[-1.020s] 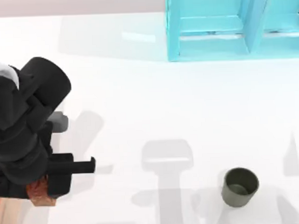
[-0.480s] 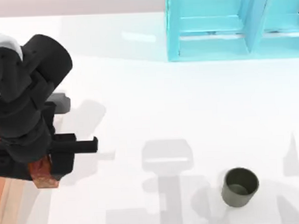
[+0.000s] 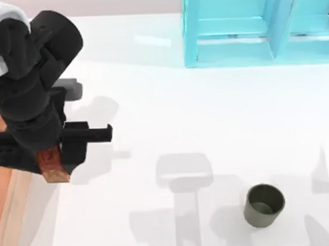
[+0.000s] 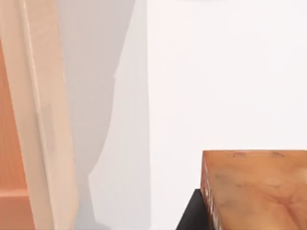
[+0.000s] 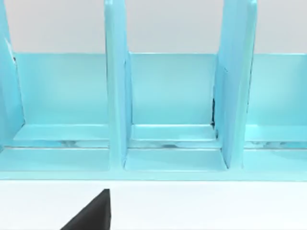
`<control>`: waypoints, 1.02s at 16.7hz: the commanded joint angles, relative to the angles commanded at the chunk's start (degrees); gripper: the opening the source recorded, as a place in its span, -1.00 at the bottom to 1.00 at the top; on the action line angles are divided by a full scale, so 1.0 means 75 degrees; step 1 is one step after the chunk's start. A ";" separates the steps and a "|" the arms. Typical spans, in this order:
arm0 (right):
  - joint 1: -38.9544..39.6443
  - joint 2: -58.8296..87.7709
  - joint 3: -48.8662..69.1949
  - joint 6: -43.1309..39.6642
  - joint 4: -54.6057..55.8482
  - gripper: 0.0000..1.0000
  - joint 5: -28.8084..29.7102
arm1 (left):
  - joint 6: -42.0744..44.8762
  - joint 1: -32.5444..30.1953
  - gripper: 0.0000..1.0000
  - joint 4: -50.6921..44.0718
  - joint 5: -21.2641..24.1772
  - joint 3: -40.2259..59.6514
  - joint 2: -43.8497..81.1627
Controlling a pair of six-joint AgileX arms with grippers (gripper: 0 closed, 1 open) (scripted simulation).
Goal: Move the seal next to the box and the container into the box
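text: none readable | labels, brands, numbers, signs: none on any surface

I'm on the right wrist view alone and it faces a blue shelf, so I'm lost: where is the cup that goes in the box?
Observer: The cup stands upright on the white table, toward the right in the top view, well apart from the shelf.
Operator: Where's the seal?
Observer: The left gripper is shut on the seal, over the table's left side.
Operator: Is the box close to it?
Observer: Yes. The box lies at the table's left edge, and its pale wooden rim runs just beside the held seal.
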 joint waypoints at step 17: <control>0.0000 0.0000 0.0000 0.0000 0.0000 1.00 0.0000 | 0.0035 0.0068 -0.55 0.1994 0.0005 -0.1575 0.0439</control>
